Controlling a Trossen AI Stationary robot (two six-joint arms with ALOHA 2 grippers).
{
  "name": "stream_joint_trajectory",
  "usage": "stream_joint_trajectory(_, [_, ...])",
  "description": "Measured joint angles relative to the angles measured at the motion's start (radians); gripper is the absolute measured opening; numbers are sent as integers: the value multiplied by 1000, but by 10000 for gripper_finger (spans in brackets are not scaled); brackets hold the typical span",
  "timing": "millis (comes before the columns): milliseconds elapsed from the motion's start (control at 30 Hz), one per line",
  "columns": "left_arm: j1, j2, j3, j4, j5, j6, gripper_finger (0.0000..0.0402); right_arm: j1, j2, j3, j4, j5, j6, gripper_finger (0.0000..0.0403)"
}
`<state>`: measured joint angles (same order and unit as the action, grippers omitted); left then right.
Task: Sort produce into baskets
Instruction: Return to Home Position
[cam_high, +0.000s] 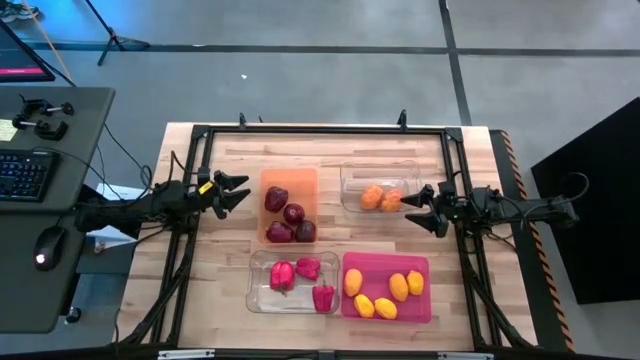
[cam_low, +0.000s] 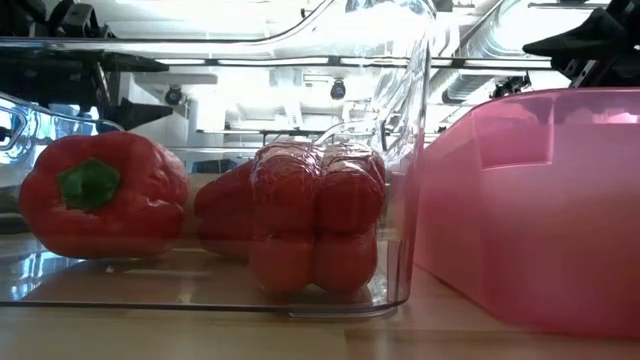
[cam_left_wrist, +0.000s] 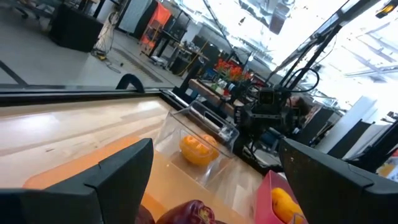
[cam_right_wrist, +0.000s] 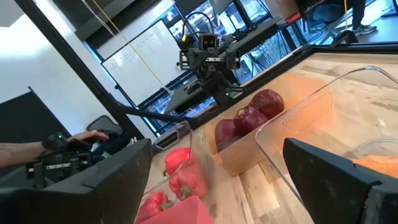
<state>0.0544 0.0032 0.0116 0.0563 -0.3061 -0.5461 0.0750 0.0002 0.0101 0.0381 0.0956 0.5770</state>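
Left hand (cam_high: 235, 193) released beside orange tray (cam_high: 290, 178); right hand (cam_high: 417, 208) released beside clear tray (cam_high: 355, 175).

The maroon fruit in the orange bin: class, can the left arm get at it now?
Probably yes. The left gripper hangs open beside the orange bin, which is open-topped, and nothing covers the maroon fruits.

A robotics lab; whiteboard (cam_right_wrist: 143, 56), keyboard (cam_high: 22, 175) (taped concrete floor (cam_high: 320, 80)).
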Motion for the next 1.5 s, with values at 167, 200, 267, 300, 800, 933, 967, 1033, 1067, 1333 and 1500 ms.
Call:
stream_joint_trajectory(167, [0,0,0,0,0,0,335,0,0,0,-3,0,0,351])
stream_joint_trajectory(200, [0,0,0,0,0,0,335,0,0,0,-4,0,0,351])
stream_joint_trajectory(267, [0,0,0,0,0,0,335,0,5,0,-4,0,0,351])
stream_joint_trajectory(300, [0,0,0,0,0,0,335,0,7,0,-5,0,0,351])
stream_joint_trajectory(800, [-35,0,0,0,0,0,335,0,7,0,-5,-1,0,351])
stream_joint_trajectory(933, [-35,4,0,0,0,0,335,0,7,0,-5,-1,0,351])
stream_joint_trajectory(967, [-35,3,0,0,0,0,335,0,8,0,-5,-1,0,351])
stream_joint_trajectory(1033, [-35,4,0,-1,0,0,335,0,8,0,-5,-1,0,351])
stream_joint_trajectory(1067, [-35,4,0,0,0,0,335,0,8,0,-5,-1,0,351])
stream_joint_trajectory(1333, [-35,4,0,0,0,0,335,0,8,0,-5,-1,0,351])
stream_joint_trajectory(1500, [-35,4,0,0,0,0,335,0,8,-1,-5,-1,0,351])
